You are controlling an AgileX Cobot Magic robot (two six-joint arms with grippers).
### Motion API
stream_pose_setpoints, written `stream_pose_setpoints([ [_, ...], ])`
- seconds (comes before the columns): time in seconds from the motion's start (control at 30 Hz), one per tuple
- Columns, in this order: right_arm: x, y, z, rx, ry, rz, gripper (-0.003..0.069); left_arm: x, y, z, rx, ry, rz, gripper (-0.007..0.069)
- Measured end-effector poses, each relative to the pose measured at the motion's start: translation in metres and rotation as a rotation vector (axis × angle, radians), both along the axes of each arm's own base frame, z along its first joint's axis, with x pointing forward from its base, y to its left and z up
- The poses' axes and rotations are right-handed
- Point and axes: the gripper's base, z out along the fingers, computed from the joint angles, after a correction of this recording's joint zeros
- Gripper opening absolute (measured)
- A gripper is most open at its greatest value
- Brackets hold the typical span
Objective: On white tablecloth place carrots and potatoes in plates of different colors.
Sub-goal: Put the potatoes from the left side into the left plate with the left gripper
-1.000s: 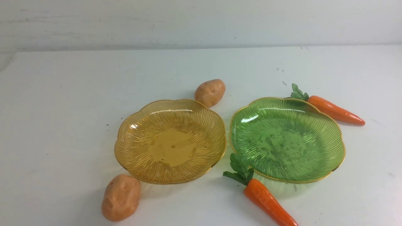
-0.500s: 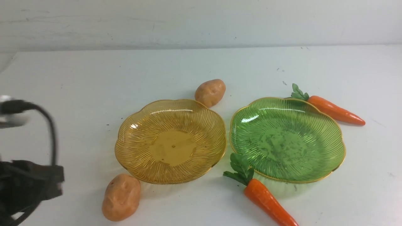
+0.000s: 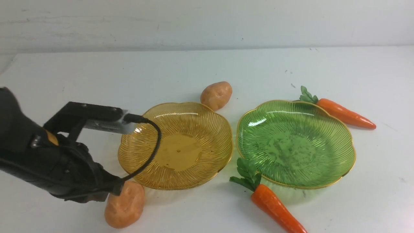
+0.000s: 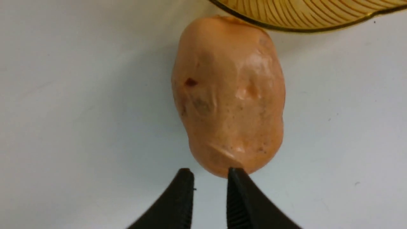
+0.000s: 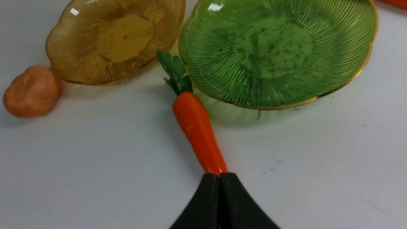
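On the white tablecloth (image 3: 81, 74) an amber-yellow plate (image 3: 194, 136) and a green plate (image 3: 296, 145) sit side by side, both empty. One potato (image 3: 216, 94) lies behind the amber plate. The other potato (image 3: 126, 207) lies at its near left rim. One carrot (image 3: 275, 207) lies in front of the green plate, another carrot (image 3: 344, 113) behind it at the right. My left gripper (image 3: 117, 188) hangs just over the near potato (image 4: 229, 95), its fingers slightly parted and empty (image 4: 210, 175). My right gripper (image 5: 220, 175) is shut and empty, high above the table.
A pale wall rises behind the table's far edge (image 3: 207, 48). The left arm's black body and cable (image 3: 152, 142) reach over the amber plate's left rim. The right wrist view also shows both plates (image 5: 276, 51) and the near potato (image 5: 31, 90).
My left arm has come in from the left and moved right, down to the near potato. The plates, potatoes and carrots have not moved.
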Motion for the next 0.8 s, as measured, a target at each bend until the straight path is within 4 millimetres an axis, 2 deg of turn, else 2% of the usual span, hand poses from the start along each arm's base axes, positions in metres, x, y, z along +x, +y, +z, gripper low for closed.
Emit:
stream_pose_setpoints([
  [0.17, 0.005, 0.008, 0.004, 0.062, -0.037, 0.055, -0.0015, 0.019, -0.006, -0.017, 0.000, -0.020, -0.022, 0.0486],
  [0.27, 0.006, 0.009, 0.006, 0.068, -0.064, 0.066, -0.0015, 0.026, -0.008, -0.035, 0.013, 0.020, -0.022, 0.0620],
  [0.33, 0.006, 0.009, 0.006, 0.067, -0.072, 0.069, -0.0015, 0.029, -0.010, -0.047, 0.016, 0.057, -0.017, 0.0660],
  [0.43, 0.007, 0.009, 0.006, 0.064, -0.076, 0.071, -0.0015, 0.031, -0.013, -0.059, 0.005, 0.115, 0.000, 0.0636],
  [0.6, 0.007, 0.009, 0.007, 0.063, -0.083, 0.069, -0.0015, 0.021, -0.013, -0.061, 0.011, 0.230, 0.006, 0.0428],
  [0.63, 0.007, 0.008, 0.007, 0.062, -0.088, 0.068, -0.0015, 0.018, -0.013, -0.060, 0.018, 0.258, 0.002, 0.0414],
  [0.7, 0.008, 0.008, 0.007, 0.062, -0.092, 0.066, -0.0015, 0.016, -0.012, -0.050, 0.020, 0.270, -0.002, 0.0414],
  [0.8, 0.008, 0.008, 0.007, 0.062, -0.092, 0.066, -0.0015, 0.019, -0.015, -0.021, -0.034, 0.177, -0.002, 0.0414],
])
